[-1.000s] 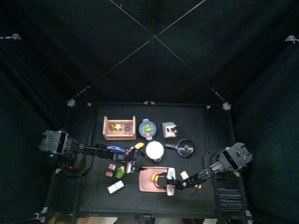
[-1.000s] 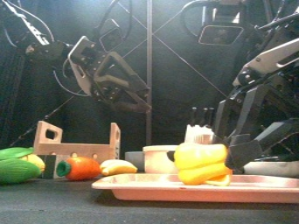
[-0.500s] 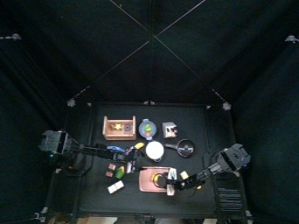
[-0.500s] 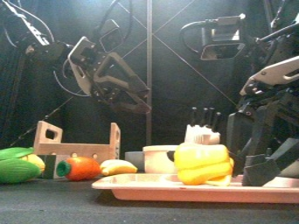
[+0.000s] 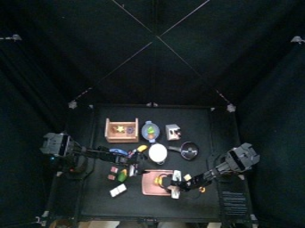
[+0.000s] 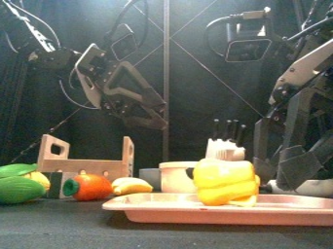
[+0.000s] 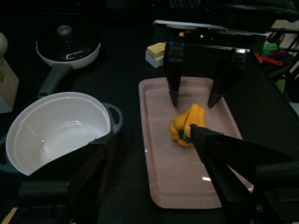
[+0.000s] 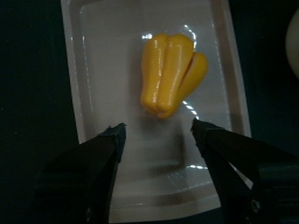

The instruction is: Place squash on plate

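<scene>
The yellow squash [image 8: 170, 74] lies on the pinkish plate [image 8: 100, 87], about in its middle. In the front view the squash [image 6: 224, 180] rests on the plate [image 6: 156, 206] with nothing gripping it. My right gripper [image 8: 156, 131] is open just behind the squash, its jaws clear of it. In the top view it [image 5: 181, 185] hangs at the plate's [image 5: 152, 186] right end. From the left wrist view, my left gripper [image 7: 152, 138] is open and empty, looking at the squash [image 7: 187, 121] and the right gripper's fingers [image 7: 176, 79] beyond it.
A white bowl [image 7: 59, 131] sits next to the plate, with a black pot [image 7: 65, 48] and a yellow block [image 7: 156, 54] farther off. At the left of the front view are a wooden crate [image 6: 89, 156], a green vegetable [image 6: 16, 183] and an orange one [image 6: 89, 185].
My right gripper's jaws have spread and shifted level beside the squash, which stays lying on the plate. The left arm has not moved.
</scene>
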`<move>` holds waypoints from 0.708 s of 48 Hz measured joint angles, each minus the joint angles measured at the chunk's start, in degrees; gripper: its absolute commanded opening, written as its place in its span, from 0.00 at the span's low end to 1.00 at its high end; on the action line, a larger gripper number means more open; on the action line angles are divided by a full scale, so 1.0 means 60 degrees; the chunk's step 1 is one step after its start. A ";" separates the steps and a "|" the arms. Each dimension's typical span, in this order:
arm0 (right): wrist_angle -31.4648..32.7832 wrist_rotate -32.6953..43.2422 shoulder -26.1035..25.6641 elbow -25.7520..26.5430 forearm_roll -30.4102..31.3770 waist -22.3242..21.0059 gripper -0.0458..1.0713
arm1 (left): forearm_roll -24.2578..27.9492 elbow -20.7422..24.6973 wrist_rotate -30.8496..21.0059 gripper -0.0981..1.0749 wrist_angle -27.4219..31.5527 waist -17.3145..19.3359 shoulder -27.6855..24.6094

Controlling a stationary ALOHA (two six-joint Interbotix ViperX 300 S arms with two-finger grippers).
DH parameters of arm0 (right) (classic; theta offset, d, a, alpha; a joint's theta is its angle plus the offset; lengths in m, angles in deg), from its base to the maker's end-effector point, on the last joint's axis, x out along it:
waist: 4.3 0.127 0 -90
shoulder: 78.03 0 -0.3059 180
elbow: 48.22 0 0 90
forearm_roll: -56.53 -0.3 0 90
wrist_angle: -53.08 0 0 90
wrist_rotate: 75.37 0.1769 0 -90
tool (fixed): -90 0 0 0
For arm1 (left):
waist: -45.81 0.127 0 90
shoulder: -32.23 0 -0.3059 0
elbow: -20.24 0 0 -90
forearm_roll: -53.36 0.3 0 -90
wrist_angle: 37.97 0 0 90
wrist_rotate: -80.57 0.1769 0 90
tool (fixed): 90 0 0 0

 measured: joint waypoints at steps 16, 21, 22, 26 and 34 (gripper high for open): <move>-0.2329 0.0044 -0.0454 -0.0220 -0.0820 -0.1201 0.92 | 0.0000 -0.0029 0.0000 0.93 0.0015 0.0000 0.0000; -0.2856 -0.0015 -0.0425 -0.0293 -0.1055 -0.1567 0.92 | 0.0000 -0.0073 0.0000 0.93 0.0015 0.0000 0.0000; -0.2915 -0.0029 -0.0425 -0.0293 -0.1069 -0.1626 0.92 | 0.0000 -0.0073 0.0000 0.93 0.0015 0.0000 0.0000; -0.3135 -0.0029 -0.0337 -0.0278 -0.1084 -0.1816 0.92 | 0.0000 -0.0088 0.0000 0.93 0.0015 -0.0015 0.0000; -0.3413 -0.0044 -0.0029 -0.0264 -0.1084 -0.2051 0.92 | 0.0000 -0.0088 0.0000 0.93 0.0015 -0.0015 0.0015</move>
